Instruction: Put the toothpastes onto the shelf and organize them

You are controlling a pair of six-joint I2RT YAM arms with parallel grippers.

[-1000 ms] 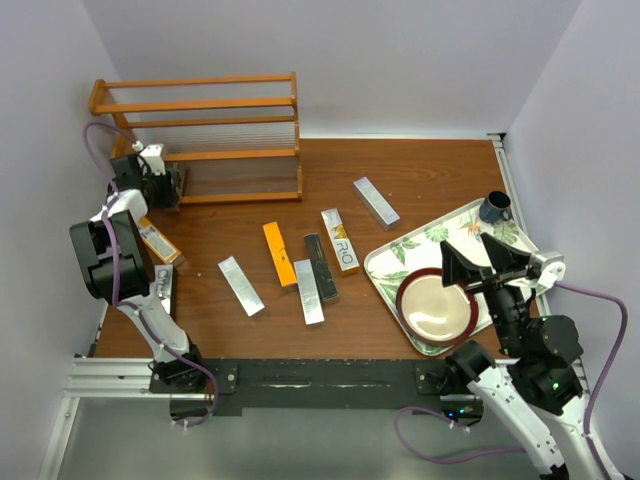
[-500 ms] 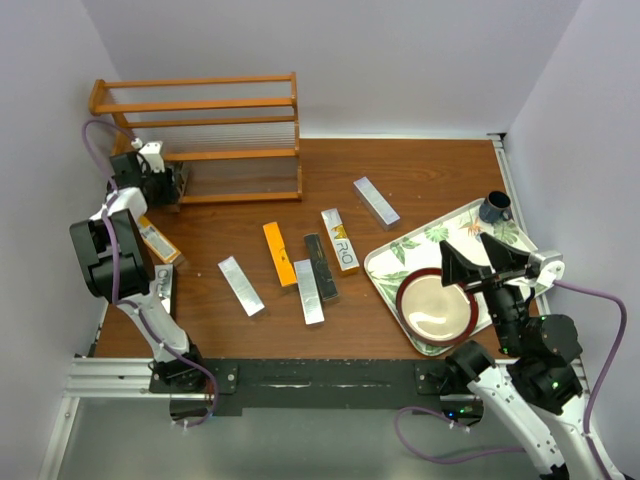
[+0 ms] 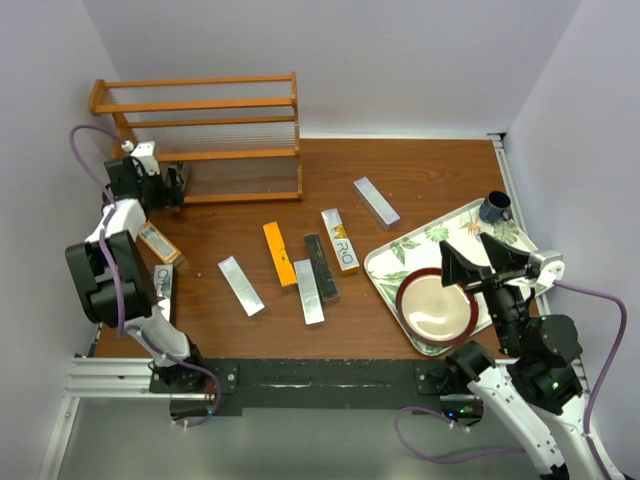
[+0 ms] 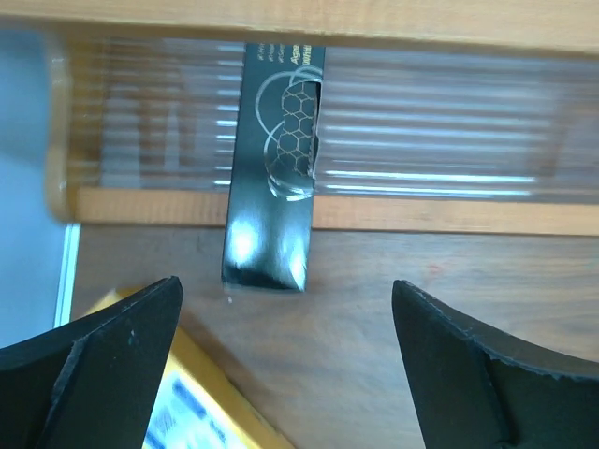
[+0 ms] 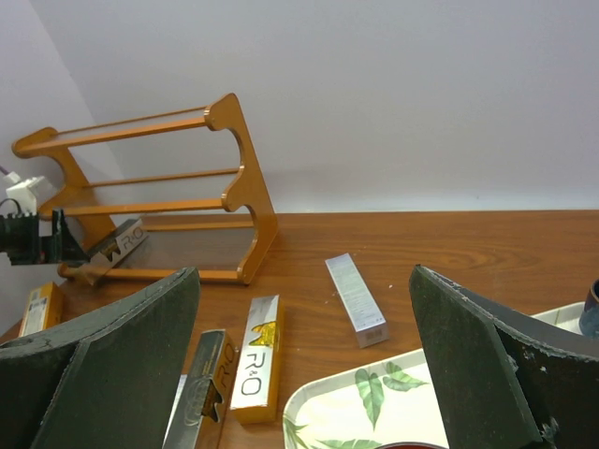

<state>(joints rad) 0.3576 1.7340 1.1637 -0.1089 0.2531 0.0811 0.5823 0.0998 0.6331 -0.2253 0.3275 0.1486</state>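
The black carton (image 4: 273,187) rests on the shelf's (image 4: 421,213) lowest tier near its left end, its near end jutting past the front rail. It sits just ahead of the left gripper (image 4: 285,304), centred between the wide-spread fingers and touching neither. A yellow carton (image 4: 187,412) lies by the left finger. The right gripper (image 5: 304,276), also spread and empty, hangs over the tray (image 3: 400,250).

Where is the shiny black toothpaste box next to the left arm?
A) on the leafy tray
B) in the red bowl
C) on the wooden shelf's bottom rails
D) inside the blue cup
C: the black toothpaste box lies across the bottom rails of the shelf, with its near end poking out over the front bar.
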